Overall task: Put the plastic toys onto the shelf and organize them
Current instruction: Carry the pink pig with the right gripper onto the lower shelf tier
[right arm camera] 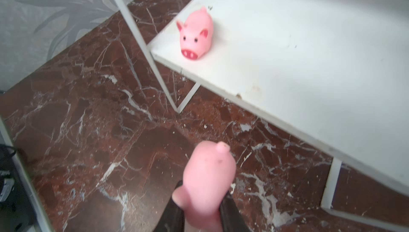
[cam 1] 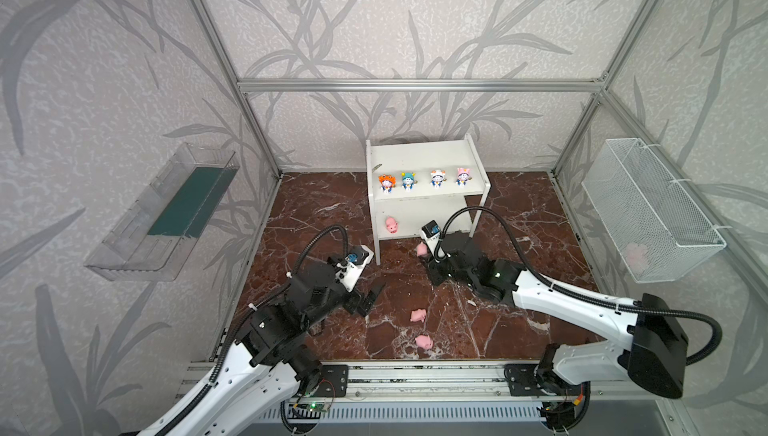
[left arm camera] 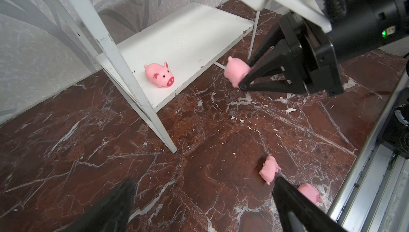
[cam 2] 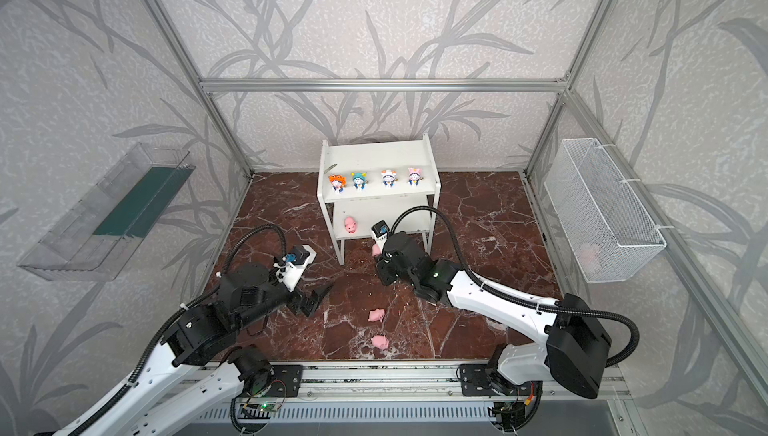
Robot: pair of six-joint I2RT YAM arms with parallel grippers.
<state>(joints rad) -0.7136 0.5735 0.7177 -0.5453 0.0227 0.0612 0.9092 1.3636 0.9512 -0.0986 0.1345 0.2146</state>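
Now, the white two-tier shelf [cam 1: 419, 155] stands just ahead of your right pincer [left arm camera: 242, 80], which is clamped narrow on a small pink plastic pig [left arm camera: 235, 70], short of the lower board [left arm camera: 188, 36]. Carry it forward, low under the upper tier, and seat it upright beside the second pink pig [left arm camera: 159, 75], ahead and left of the pincer. Your left pincer [cam 1: 371, 300] gapes wide, empty. No writing is readable.

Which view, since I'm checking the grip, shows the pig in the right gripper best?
The left wrist view: it shows the held pig side-on, pinched in the right gripper. The right wrist view has it close but blurred. Both top views show only a pink sliver beside the gripper.
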